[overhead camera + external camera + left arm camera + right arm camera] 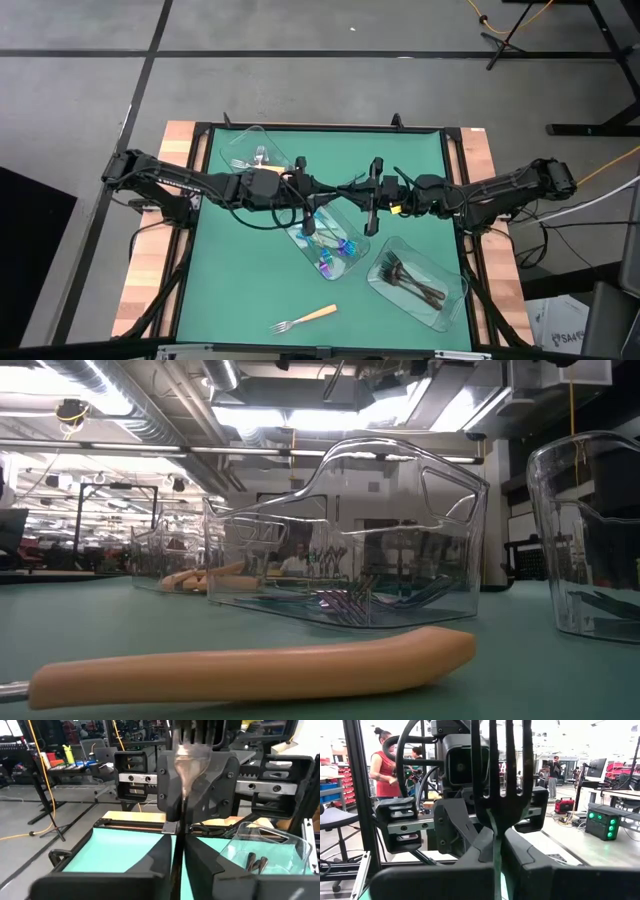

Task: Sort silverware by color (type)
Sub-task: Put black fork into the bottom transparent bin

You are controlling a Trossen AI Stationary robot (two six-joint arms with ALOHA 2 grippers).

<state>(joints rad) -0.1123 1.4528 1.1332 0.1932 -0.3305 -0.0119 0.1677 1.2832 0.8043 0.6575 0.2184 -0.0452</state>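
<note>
A dark grey fork (500,795) stands between my two grippers, tines up, above the green mat's middle. My left gripper (340,187) and right gripper (352,188) face each other fingertip to fingertip, both shut on it. The left wrist view shows the fork (187,760) in front of the right gripper's body. Orange-handled forks (240,160) lie in the far-left clear tray (262,135). Iridescent pieces (335,255) lie in the middle tray (300,240), and dark forks (405,275) in the right tray (455,290). One orange-handled fork (305,318) lies flat on the mat near the near edge. My left gripper pinches the fork's stem (183,815) below the head, coming level from the table's left. The stem runs down into the seam between the fingers (155,855), and the fork rises upright, clear of the table. How far down the handle the hold reaches is hidden by the fingers. My right gripper pinches the fork at its neck (495,831), just under the tines, one finger (520,850) on each edge. It comes level from the table's right. The head faces the camera flat-on and stands upright above the fingertips, lifted clear.
The orange handle (250,665) lies close in the low view, with clear trays (400,540) behind it. The mat (230,280) shows bare on the near left. People (382,765) stand in the room beyond the table.
</note>
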